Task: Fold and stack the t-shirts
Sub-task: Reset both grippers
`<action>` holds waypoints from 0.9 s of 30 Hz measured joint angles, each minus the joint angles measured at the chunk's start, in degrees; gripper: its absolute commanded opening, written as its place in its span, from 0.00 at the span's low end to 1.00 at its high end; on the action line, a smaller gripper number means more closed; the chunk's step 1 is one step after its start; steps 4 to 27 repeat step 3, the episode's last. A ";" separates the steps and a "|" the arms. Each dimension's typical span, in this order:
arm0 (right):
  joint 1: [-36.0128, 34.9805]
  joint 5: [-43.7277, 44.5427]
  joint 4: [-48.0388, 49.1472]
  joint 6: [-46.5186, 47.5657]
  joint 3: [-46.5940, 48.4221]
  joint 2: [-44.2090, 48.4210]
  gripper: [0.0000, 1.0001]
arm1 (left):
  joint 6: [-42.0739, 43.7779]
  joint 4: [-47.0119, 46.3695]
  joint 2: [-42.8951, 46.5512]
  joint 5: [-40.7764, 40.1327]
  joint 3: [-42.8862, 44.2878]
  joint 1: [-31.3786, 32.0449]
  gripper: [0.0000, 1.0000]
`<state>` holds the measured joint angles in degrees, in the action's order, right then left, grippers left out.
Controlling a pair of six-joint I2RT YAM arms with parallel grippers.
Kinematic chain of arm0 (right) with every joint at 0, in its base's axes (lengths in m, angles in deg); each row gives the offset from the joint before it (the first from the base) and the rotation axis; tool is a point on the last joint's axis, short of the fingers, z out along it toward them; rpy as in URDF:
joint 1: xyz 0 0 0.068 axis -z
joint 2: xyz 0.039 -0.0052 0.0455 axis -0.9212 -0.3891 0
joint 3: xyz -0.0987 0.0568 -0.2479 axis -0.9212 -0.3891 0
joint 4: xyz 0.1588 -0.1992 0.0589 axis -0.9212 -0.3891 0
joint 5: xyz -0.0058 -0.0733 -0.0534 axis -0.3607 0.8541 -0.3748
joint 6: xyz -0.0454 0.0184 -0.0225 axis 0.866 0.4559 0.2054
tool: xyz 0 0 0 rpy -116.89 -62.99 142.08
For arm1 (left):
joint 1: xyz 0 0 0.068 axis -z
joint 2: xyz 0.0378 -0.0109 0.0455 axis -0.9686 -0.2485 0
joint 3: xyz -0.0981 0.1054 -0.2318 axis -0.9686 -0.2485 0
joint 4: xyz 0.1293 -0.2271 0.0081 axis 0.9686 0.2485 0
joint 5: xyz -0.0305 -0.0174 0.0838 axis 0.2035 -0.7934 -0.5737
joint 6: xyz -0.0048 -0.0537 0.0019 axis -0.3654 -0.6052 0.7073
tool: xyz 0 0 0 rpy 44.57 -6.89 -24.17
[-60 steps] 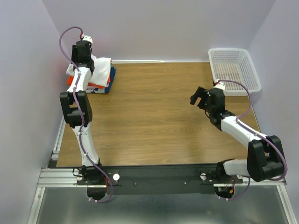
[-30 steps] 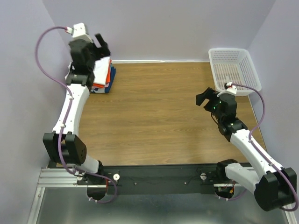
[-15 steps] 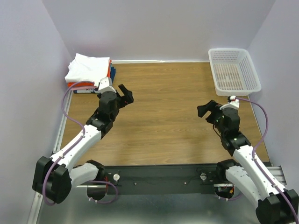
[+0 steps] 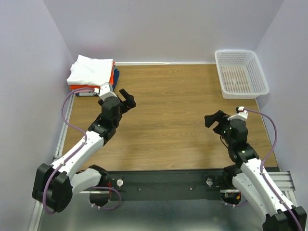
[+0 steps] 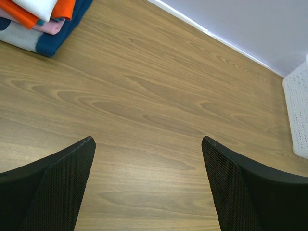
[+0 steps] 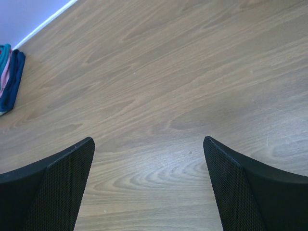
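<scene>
A stack of folded t-shirts sits at the table's far left corner, with the white one (image 4: 90, 70) on top and orange (image 4: 111, 77) and dark blue edges under it. The stack's corner shows in the left wrist view (image 5: 45, 21) and its blue edge in the right wrist view (image 6: 10, 79). My left gripper (image 4: 127, 98) is open and empty, above bare wood to the right of the stack. My right gripper (image 4: 213, 118) is open and empty over the right half of the table.
A white plastic mesh basket (image 4: 255, 77) stands at the far right corner; its edge shows in the left wrist view (image 5: 298, 115). The wooden tabletop (image 4: 168, 106) lies between the arms. Purple walls close in the left, back and right sides.
My left arm has drawn back from the stack to the table's left middle, leaving the white shirt on top. My right arm has pulled back toward its base.
</scene>
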<state>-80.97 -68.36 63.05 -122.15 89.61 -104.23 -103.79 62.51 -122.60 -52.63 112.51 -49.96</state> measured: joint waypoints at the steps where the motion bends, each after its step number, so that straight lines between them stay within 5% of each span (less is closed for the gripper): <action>1: 0.02 0.20 0.00 0.00 -0.04 0.33 1.00 | -0.11 0.09 0.28 -0.09 -0.09 0.00 0.98; 27: 0.02 0.61 -0.02 0.00 -0.09 0.87 1.00 | -0.22 0.44 1.11 -0.42 -0.35 0.00 0.98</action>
